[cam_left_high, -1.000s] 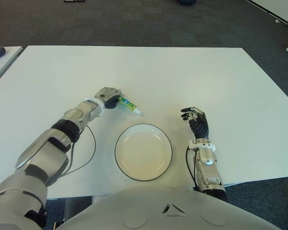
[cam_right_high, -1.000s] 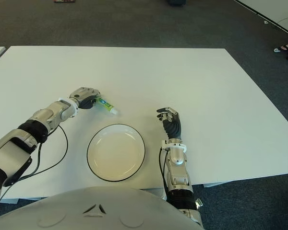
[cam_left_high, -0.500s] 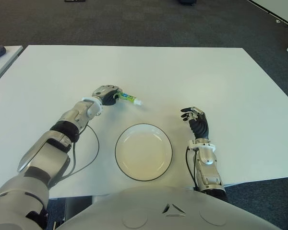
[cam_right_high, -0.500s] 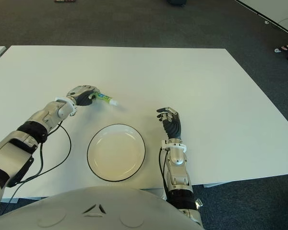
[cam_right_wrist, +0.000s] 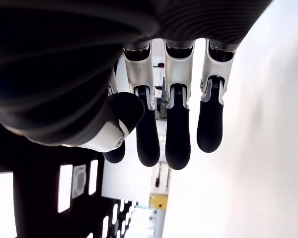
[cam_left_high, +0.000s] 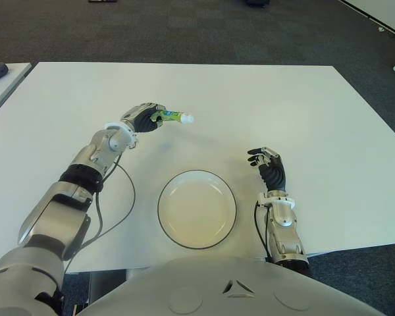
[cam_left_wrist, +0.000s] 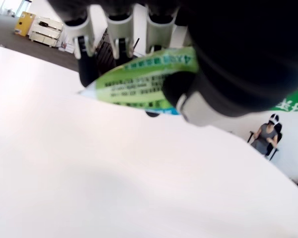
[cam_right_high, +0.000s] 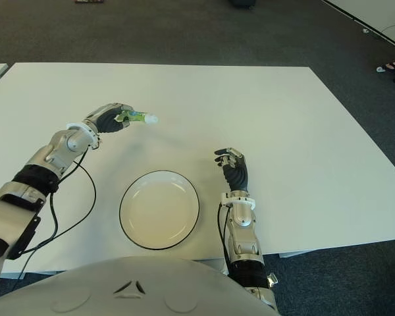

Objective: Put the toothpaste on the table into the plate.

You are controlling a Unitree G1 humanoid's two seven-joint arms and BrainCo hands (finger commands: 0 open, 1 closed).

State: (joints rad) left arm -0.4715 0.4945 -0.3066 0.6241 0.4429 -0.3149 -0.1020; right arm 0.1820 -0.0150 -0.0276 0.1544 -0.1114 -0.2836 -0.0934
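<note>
My left hand point(cam_left_high: 142, 119) is shut on a small green toothpaste tube point(cam_left_high: 173, 117) with a white cap, held off the white table point(cam_left_high: 263, 99) to the left of centre. The cap end points right. In the left wrist view the tube point(cam_left_wrist: 144, 82) lies across the curled fingers, clamped by the thumb. The white plate point(cam_left_high: 197, 208) with a dark rim sits near the front edge, below and to the right of that hand, with nothing in it. My right hand point(cam_left_high: 268, 168) shows just right of the plate, fingers relaxed and holding nothing.
A black cable point(cam_left_high: 122, 204) loops from the left arm onto the table beside the plate. Dark carpet lies beyond the far edge. A second table's corner point(cam_left_high: 3, 76) with a dark object shows at far left.
My left hand has lifted the toothpaste off the table and carried it up and away from me; the tube has turned from pointing down-right to nearly level. The right hand has not moved.
</note>
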